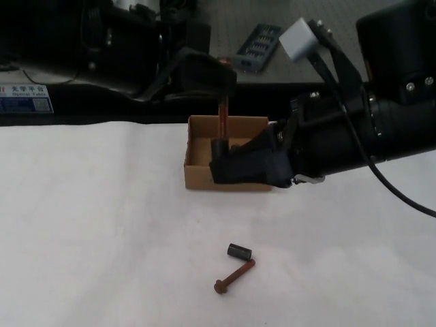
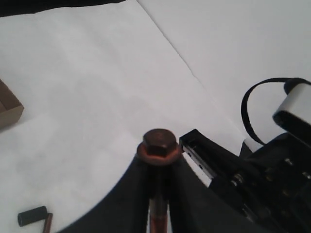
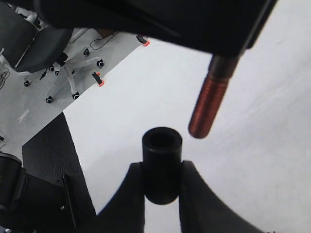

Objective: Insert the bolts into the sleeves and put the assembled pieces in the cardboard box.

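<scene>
Lower centre of the high view, on the white cloth (image 1: pixel 102 225): loose bolt (image 1: pixel 234 275), rust-brown, lying flat on a slant with its flanged head toward the near edge. Loose sleeve (image 1: pixel 240 252), a short black tube, lies on its side just beside the bolt's threaded end; cannot tell whether they touch.

Middle of the frame: box (image 1: pixel 197 177), brown cardboard, open top, standing on the cloth.

Right gripper (image 3: pixel 162 177), on the arm coming in from the right edge of the high view, is over the box. Its fingers are closed to a narrow gap, one on each side of a sleeve (image 3: pixel 162 145). This sleeve is black and matte, stands upright, and has its open bore facing up.

Left gripper (image 2: pixel 158 167), on the arm reaching in from the upper left, sits above the far side of the box. Its fingers are pressed together on the shank of a bolt (image 2: pixel 156 142), just under the head. The bolt hangs upright, hex head with flange on top, coppery thread pointing down. In the right wrist view the thread tip is near the sleeve's mouth, off to one side and not in the bore.
</scene>
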### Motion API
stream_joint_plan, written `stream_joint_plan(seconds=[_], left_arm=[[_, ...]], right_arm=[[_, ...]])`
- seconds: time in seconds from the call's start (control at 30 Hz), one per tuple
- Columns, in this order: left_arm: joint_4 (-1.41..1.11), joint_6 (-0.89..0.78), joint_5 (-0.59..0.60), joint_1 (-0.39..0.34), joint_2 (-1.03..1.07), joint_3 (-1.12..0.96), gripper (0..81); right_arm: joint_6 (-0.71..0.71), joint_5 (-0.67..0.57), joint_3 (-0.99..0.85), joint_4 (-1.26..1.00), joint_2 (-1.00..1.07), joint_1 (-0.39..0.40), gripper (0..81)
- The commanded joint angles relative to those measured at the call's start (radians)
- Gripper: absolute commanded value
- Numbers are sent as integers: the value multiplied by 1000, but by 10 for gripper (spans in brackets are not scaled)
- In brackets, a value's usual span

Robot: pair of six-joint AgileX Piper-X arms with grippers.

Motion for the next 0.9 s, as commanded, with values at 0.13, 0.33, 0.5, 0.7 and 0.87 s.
stream_joint_plan(seconds=[0.13,0.33,0.5,0.7,0.87], left_arm=[[1,11,15,1,-32,-5,6],[3,11,15,1,-54,-5,6],[3,11,7,1,-71,-5,6],[17,11,7,1,-73,-5,6],[18,48,7,1,-73,-5,6]], right_arm=[[6,12,-1,-20,1,-3,25],[6,12,-1,-20,1,-3,25],[6,12,-1,-20,1,-3,25],[13,12,-1,-20,1,-3,25],[13,-45,-1,-20,1,-3,25]])
